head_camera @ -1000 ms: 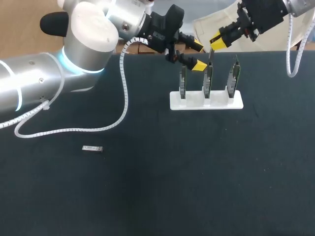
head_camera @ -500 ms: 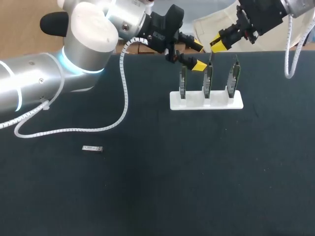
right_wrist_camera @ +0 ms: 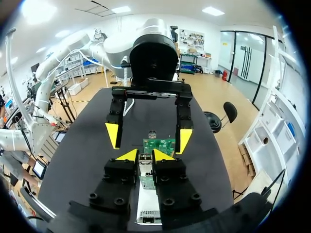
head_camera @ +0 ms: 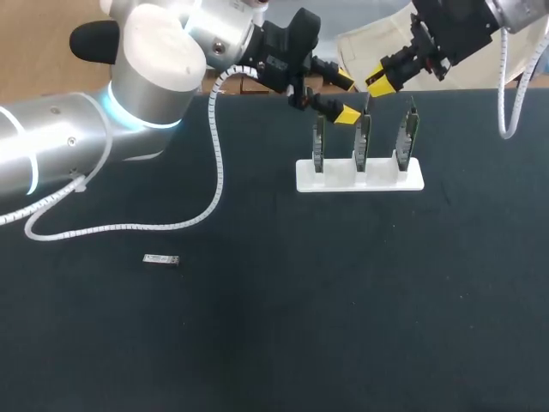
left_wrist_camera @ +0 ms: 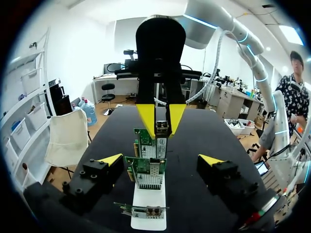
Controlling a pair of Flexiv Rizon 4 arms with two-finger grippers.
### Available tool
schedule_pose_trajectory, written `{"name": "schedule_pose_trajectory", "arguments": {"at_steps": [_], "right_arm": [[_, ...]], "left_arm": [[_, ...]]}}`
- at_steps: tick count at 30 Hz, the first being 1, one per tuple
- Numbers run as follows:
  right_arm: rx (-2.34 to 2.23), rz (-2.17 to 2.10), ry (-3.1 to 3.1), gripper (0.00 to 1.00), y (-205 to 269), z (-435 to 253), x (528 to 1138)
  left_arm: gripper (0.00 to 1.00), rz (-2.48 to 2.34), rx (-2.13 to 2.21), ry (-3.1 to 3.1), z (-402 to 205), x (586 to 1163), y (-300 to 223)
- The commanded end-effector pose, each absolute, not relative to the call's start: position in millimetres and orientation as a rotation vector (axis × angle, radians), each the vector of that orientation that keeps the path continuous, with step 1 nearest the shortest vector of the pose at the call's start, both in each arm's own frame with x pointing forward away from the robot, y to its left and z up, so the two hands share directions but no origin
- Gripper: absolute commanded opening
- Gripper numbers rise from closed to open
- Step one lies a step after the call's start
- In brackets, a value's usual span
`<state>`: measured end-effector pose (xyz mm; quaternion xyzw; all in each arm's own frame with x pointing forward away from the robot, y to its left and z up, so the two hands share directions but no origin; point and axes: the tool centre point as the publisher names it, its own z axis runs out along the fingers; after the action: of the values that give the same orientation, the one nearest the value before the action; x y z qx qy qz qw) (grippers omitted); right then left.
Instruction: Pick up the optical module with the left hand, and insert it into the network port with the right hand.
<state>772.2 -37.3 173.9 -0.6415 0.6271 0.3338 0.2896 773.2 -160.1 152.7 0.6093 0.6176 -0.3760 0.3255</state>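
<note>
Pinching the small silver metal optical module (left_wrist_camera: pixel 163 127) in the right gripper (right_wrist_camera: pixel 146 156) just above the upright green network cards (head_camera: pixel 364 142), with the left gripper (head_camera: pixel 345 97) spread empty alongside: seemingly past pickup and handover, only insertion left.

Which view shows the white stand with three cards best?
Head view: the white stand and three cards show side by side. The left wrist view sees them overlapping; the right gripper hides most in its own view.

Identify your left arm (head_camera: pixel 51 146) by silver-white rounded links and a glowing blue ring (head_camera: pixel 110 105). A white spiral cable (head_camera: pixel 216 163) runs behind the black left pincer (head_camera: pixel 346 97); its screw-fastened fingers (left_wrist_camera: pixel 92 182) carry yellow tips.
</note>
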Motion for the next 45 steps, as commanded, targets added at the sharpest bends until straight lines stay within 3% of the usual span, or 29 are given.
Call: {"name": "schedule_pose_trajectory", "arguments": {"at_steps": [1, 45], "right_arm": [[-1.717, 0.895, 1.673, 0.00, -36.6, 173.1, 776.2], [-1.721, 0.857, 1.691, 0.00, -35.4, 168.7, 774.7]], "left_arm": [[1.00, -0.987, 1.603, 1.622, 153.2, 774.8, -160.4], [1.00, -0.987, 1.603, 1.622, 153.2, 774.8, -160.4]]}}
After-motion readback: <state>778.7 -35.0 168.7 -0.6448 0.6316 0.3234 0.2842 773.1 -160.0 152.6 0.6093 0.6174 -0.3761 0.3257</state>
